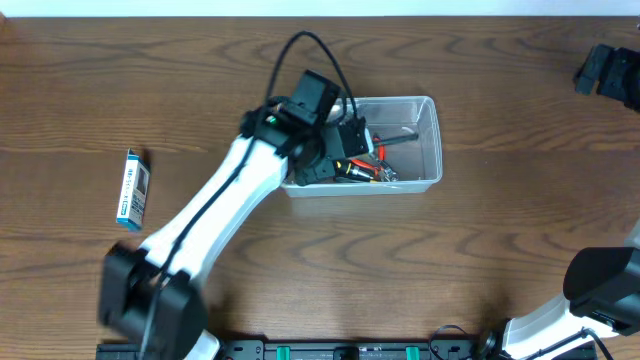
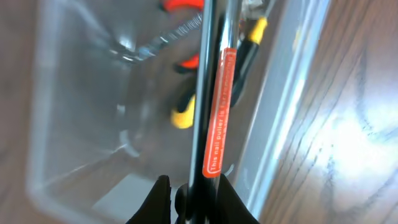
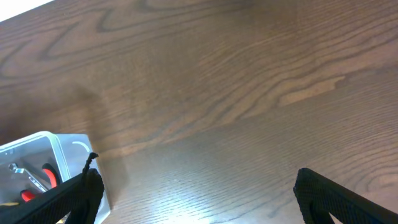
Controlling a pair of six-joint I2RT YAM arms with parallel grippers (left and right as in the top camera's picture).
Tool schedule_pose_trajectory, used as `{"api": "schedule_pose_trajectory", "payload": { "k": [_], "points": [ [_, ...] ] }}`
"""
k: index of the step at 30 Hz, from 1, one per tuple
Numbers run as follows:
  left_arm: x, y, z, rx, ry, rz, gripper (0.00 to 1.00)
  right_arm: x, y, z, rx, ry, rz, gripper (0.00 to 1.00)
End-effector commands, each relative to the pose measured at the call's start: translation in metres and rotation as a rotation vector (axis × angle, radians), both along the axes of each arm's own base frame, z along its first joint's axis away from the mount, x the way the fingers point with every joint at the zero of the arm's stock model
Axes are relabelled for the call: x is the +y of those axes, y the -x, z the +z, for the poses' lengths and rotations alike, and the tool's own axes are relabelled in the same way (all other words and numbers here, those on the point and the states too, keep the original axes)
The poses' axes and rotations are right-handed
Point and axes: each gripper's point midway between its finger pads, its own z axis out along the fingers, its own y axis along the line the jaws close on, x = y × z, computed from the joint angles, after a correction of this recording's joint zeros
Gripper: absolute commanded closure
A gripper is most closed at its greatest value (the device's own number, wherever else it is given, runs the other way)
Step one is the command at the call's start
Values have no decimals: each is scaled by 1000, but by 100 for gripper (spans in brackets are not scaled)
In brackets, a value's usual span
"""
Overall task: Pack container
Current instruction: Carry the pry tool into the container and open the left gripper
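Left claw (image 2: 189, 200) is clamped on a black bar (image 2: 210, 93) with a red label, held over the clear container (image 1: 436, 140) at mid-table (image 1: 500, 260). Risk: if I let go at this slant, the bar could ride up the near wall or jam on the red and yellow handles (image 2: 184, 115) inside. The bar's far end is blurred, so I can't tell if it touches. Right claw (image 3: 196, 193) is spread apart, empty, well off.

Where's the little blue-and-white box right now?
In the overhead view, the box lies on the table at its left side, well left of the container.
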Motion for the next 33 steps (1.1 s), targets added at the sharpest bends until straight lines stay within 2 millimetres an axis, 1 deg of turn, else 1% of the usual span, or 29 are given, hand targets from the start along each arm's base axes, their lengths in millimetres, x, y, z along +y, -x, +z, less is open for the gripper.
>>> {"api": "schedule_pose_trajectory", "payload": {
  "k": [1, 5, 8, 11, 12, 13, 14, 16, 18, 19, 20, 21, 24, 26, 27, 29, 31, 33],
  "points": [
    [0, 2, -32, 72, -35, -50, 94, 5, -1, 0, -2, -8, 11, 1],
    [1, 3, -57, 129, -66, -48, 94, 5, -1, 0, -2, -7, 11, 1],
    [1, 2, -66, 143, -73, -45, 94, 5, -1, 0, -2, -7, 11, 1],
    [-1, -4, -72, 135, -67, -28, 93, 5, -1, 0, -2, -7, 11, 1],
    [-2, -6, -72, 128, -61, -17, 87, 5, -1, 0, -2, -7, 11, 1],
    [-3, -8, -71, 121, -54, -11, 73, 5, -1, 0, -1, -7, 11, 1],
    [-5, -11, -70, 114, -46, 0, 64, 5, -1, 0, -1, -7, 11, 1],
    [-7, -15, -67, 99, -32, 18, 52, 5, -1, 0, -1, -7, 11, 1],
    [-6, -20, -64, 79, -29, 50, 34, 5, -1, -1, -1, -7, 11, 1],
    [-5, -23, -62, 66, -33, 71, 28, 5, -1, -1, -1, -8, 11, 1],
    [-2, -26, -60, 54, -41, 99, 25, 5, -1, -1, -1, -7, 11, 1],
    [0, -29, -58, 43, -49, 118, 25, 5, -1, -1, -1, -7, 11, 1],
    [10, -38, -45, -10, -68, 188, 23, 5, -1, -1, -1, -7, 12, 1],
    [19, -46, -29, -61, -70, 250, 18, 5, -1, -1, 0, -6, 14, 1],
    [23, -50, -20, -88, -66, 281, 17, 5, -1, -1, 0, -6, 14, 1],
    [34, -56, 8, -161, -44, 345, 17, 5, -1, -1, 0, -6, 14, 1],
    [43, -59, 35, -222, -13, 397, 17, 5, -1, -1, 0, -6, 15, 1],
    [57, -59, 67, -294, 21, 465, 13, 5, -1, -1, 0, -4, 17, 1]
  ]
}}
